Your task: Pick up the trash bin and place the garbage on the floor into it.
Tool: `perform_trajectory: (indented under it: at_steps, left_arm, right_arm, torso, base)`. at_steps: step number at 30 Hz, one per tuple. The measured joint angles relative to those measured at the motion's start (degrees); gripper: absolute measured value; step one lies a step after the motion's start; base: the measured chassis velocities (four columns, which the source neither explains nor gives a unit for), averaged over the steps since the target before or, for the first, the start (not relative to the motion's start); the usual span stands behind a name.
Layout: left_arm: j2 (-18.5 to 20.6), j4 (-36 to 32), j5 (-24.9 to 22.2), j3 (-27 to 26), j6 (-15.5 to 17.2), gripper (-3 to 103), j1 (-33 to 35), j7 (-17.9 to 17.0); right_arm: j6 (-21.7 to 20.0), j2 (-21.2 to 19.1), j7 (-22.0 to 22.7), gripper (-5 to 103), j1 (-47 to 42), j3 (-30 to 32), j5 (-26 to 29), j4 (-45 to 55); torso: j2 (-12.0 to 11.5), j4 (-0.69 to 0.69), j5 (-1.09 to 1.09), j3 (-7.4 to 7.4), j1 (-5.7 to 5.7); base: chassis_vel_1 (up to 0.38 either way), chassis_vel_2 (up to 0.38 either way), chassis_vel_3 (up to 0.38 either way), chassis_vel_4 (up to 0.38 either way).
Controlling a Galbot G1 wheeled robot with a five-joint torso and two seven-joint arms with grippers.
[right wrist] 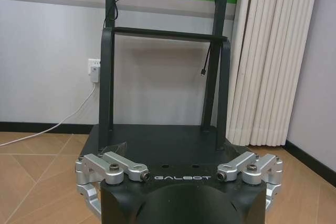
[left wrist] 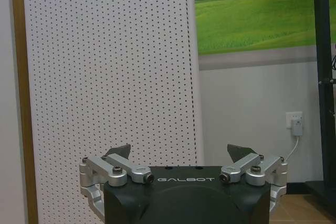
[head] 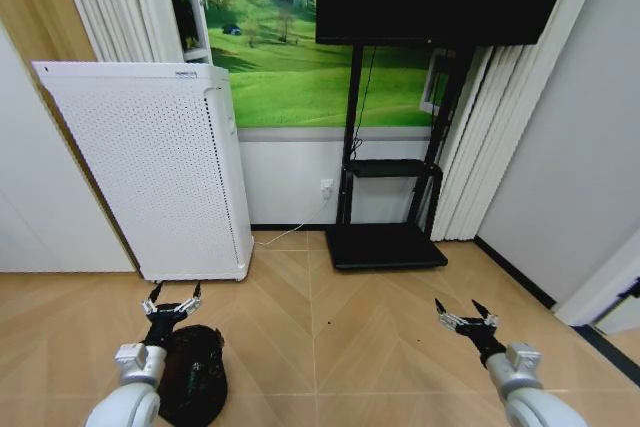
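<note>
The trash bin (head: 203,379), small, black and round, stands on the wood floor at the lower left, partly behind my left arm. My left gripper (head: 172,301) hangs open just beyond the bin's far rim, empty. In the left wrist view the left gripper (left wrist: 181,153) points at the white perforated appliance (left wrist: 110,77). My right gripper (head: 465,316) is open and empty above bare floor at the lower right. In the right wrist view the right gripper (right wrist: 178,151) faces the black stand's base (right wrist: 157,137). The garbage is out of view.
A tall white perforated appliance (head: 150,167) stands against the left wall, just beyond the bin. A black TV stand (head: 388,237) with a flat base sits ahead at centre, a white cable (head: 300,227) running to a wall socket. Pleated curtains (head: 490,137) hang at the right.
</note>
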Motion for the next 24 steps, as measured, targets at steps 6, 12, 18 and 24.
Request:
perform_trajectory:
  at_steps: [6,12,18,24]
  left_arm:
    - [0.00,0.00,0.00,0.00,0.00,100,0.00,-0.01]
    - [0.00,-0.01,0.00,0.02,-0.01,100,0.00,0.00]
    - [0.00,-0.01,0.00,-0.01,-0.01,100,0.00,-0.01]
    - [0.00,-0.01,0.00,-0.01,-0.01,100,0.00,-0.02]
  right_arm:
    - [0.00,0.00,0.00,100,0.00,0.00,0.00,0.00]
    - [0.00,0.00,0.00,100,0.00,0.01,0.00,0.00]
    - [0.00,0.00,0.00,100,0.00,-0.01,0.00,0.00]
    - [0.00,0.01,0.00,100,0.00,-0.01,0.00,0.00]
  torso:
    - [0.00,-0.01,0.01,0.00,0.00]
    - [0.00,-0.03,0.02,0.01,0.00]
    - [0.00,0.03,0.01,0.00,0.00]
    - [0.00,0.00,0.00,0.00,0.00]
  base:
    - [-0.086,-0.097,0.102,0.099]
    - [-0.146,-0.109,0.134,0.109]
    - [0.025,0.030,-0.018,-0.003]
    - [0.021,0.019,-0.020,-0.012]
